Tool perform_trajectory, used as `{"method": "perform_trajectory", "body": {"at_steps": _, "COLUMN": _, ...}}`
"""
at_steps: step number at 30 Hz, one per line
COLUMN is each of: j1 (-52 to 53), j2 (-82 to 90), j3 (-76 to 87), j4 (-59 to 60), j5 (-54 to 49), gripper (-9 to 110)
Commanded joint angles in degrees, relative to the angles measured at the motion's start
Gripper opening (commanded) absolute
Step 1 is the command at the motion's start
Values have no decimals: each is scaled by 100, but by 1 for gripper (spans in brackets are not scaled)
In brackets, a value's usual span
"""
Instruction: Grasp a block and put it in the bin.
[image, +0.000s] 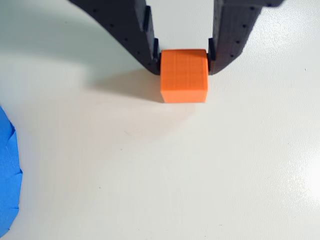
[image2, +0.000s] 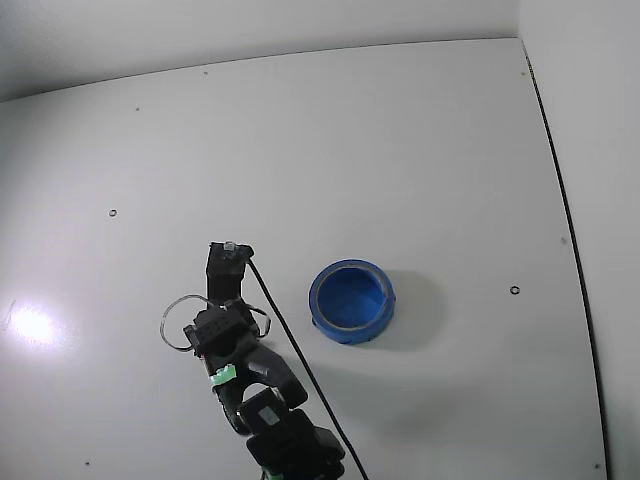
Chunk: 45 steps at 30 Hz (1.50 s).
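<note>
Black two-finger gripper (image: 184, 62) pinches the small orange plastic cube (image: 184, 76) resting on the white table (image: 200, 170), well apart from the round blue shallow bowl (image2: 351, 301) in the fixed view.

The tool (image: 184, 62) points down at the table, jaws clamped narrow.

Block (image: 184, 75) between closed pincer (image: 184, 59) fingers.
</note>
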Motion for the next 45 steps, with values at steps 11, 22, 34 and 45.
{"method": "perform_trajectory", "body": {"at_steps": 11, "j1": 1635, "j2": 2364, "j3": -70, "j4": -149, "j5": 1072, "gripper": 0}}
{"method": "perform_trajectory", "body": {"at_steps": 22, "j1": 3656, "j2": 2856, "j3": -62, "j4": -141, "j5": 290, "gripper": 0}}
{"method": "perform_trajectory", "body": {"at_steps": 34, "j1": 4078, "j2": 1125, "j3": -62, "j4": -149, "j5": 185, "gripper": 0}}
{"method": "perform_trajectory", "body": {"at_steps": 45, "j1": 3700, "j2": 1011, "j3": -62, "j4": -149, "j5": 185, "gripper": 1}}
